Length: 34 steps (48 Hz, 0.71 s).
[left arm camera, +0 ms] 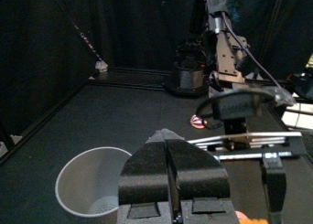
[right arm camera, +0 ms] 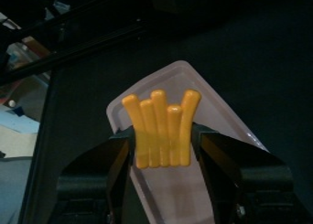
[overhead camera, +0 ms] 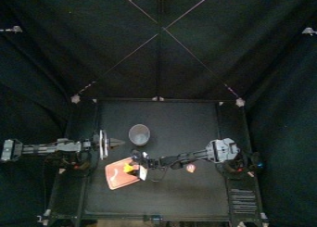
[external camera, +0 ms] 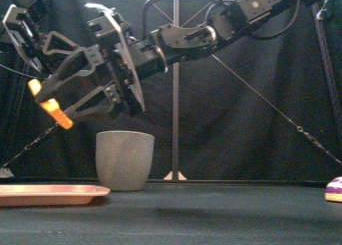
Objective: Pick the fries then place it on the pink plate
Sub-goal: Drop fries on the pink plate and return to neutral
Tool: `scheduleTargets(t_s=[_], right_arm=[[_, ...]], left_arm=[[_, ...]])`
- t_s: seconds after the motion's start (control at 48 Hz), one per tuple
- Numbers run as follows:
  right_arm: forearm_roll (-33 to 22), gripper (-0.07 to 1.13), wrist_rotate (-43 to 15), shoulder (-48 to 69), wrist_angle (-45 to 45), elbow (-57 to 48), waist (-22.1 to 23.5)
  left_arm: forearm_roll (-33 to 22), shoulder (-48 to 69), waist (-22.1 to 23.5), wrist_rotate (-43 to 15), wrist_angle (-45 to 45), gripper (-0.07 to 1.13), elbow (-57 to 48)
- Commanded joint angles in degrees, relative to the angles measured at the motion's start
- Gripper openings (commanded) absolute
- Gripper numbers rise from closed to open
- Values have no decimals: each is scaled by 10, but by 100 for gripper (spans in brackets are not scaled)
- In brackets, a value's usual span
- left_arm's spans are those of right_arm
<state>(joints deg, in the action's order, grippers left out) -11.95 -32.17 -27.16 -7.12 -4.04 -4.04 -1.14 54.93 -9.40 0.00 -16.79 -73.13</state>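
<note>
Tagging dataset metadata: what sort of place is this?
Probably a robot lab booth: black curtains enclose a small black table, and the right gripper holds toy fries over a pink tray.

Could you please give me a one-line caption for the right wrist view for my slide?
Right gripper shut on the toy fries, holding them over the pink tray.

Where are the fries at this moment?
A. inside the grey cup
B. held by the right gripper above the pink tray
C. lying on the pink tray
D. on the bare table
B: the right gripper grips the fries, with the pink tray below and clear of them.
</note>
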Motion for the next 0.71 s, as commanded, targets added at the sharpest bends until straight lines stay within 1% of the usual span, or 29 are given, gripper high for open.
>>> scheduleTargets(t_s=[0.021, 0.188, 0.438, 0.562, 0.708], right_arm=[[-5, 82, 0, -5, 16, 46, 1], [-5, 84, -1, -12, 33, 55, 1], [-11, 86, 4, -16, 32, 61, -2], [-25, 92, 0, -16, 32, 60, -4], [-23, 99, -4, -16, 35, 61, -5]], left_arm=[[-6, -1, -1, -1, -3, 3, 8], [-8, -1, -1, -1, -2, 3, 8], [-11, -1, -1, 0, -3, 3, 8], [-13, -1, -1, -1, -3, 3, 8], [-14, -1, -2, 0, -3, 3, 8]])
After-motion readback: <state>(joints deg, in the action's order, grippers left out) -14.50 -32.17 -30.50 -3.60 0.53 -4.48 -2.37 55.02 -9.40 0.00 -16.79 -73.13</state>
